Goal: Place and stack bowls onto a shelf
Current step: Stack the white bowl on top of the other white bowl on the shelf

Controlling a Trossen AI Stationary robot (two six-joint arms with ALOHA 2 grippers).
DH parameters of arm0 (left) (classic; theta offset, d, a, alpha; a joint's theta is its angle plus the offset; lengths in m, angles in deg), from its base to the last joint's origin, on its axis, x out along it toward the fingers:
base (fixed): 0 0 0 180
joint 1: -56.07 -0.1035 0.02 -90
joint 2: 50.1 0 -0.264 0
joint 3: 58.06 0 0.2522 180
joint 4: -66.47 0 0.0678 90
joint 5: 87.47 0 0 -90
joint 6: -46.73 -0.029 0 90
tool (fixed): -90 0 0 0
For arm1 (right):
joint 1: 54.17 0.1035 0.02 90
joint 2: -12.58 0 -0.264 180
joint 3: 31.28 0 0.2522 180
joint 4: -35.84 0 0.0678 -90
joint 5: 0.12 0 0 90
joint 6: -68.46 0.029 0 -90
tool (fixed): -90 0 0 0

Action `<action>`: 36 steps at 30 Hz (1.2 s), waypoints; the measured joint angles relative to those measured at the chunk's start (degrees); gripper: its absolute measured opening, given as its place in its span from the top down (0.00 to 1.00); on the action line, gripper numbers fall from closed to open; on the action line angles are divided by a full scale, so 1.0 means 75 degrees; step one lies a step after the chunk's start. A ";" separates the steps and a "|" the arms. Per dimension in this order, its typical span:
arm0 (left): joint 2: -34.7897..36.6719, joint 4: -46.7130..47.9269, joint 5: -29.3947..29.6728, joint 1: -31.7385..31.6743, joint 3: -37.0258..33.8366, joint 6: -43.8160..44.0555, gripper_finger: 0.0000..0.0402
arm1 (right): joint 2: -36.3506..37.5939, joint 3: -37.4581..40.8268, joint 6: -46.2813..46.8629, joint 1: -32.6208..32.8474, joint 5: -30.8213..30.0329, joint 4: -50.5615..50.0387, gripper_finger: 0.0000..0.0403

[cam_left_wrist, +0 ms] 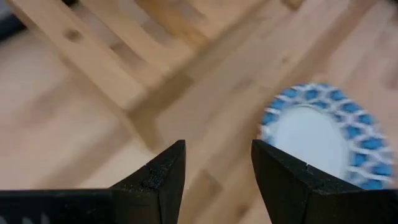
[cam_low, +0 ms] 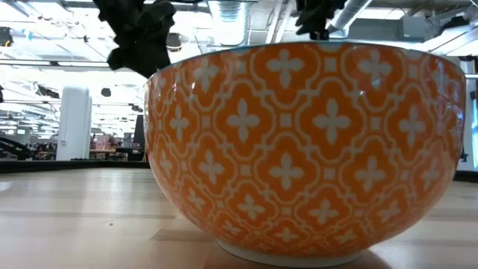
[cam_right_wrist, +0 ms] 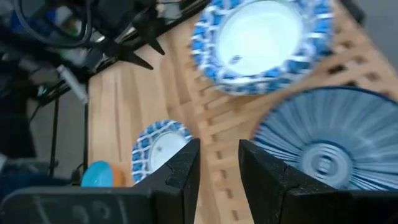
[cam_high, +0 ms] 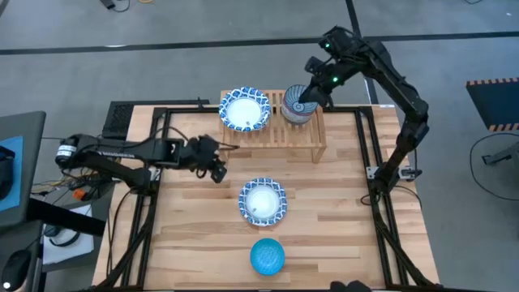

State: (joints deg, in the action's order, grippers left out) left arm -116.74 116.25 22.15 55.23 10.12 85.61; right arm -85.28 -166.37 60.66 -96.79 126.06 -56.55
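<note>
The light-wood shelf [cam_high: 304, 134] stands at the table's far side. On its slats a white bowl with a blue rim [cam_high: 244, 109] [cam_right_wrist: 261, 40] rests on the left. A dark-blue radial bowl [cam_high: 296, 105] [cam_right_wrist: 329, 140] rests on the right. My right gripper [cam_high: 310, 101] [cam_right_wrist: 219, 165] hangs open over the slats beside the radial bowl, with nothing between its fingers. My left gripper [cam_high: 216, 169] [cam_left_wrist: 217, 171] is open above bare table, left of a second white bowl [cam_high: 263, 201] [cam_left_wrist: 323, 134]. A bright blue bowl [cam_high: 267, 255], orange-patterned outside [cam_low: 299, 149], sits near the near edge.
A black frame [cam_high: 369, 146] runs around the tabletop. The shelf's leg [cam_left_wrist: 93, 56] shows just beyond my left gripper. The blue bowl fills the low view and hides the table behind it. Bare wood lies right of the table bowls [cam_high: 340, 219].
</note>
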 joint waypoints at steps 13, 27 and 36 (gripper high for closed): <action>-0.0633 0.0046 0.0625 0.2257 -0.0021 0.3527 0.59 | 0.0000 0.0000 0.0322 0.0685 0.0003 0.0628 0.67; -0.2678 -0.1382 -0.0325 0.2324 -0.0021 0.2196 0.59 | 0.0798 0.0003 0.3374 0.3026 -0.4449 -0.0569 0.67; -0.2994 -0.2803 -0.0869 0.2270 -0.0015 0.0929 0.59 | 0.1252 0.1499 0.6165 0.5641 -0.5607 -0.1291 0.67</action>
State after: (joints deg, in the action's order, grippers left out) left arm -139.20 95.23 15.64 72.25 10.01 92.57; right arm -75.89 -155.13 106.90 -54.49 84.01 -66.23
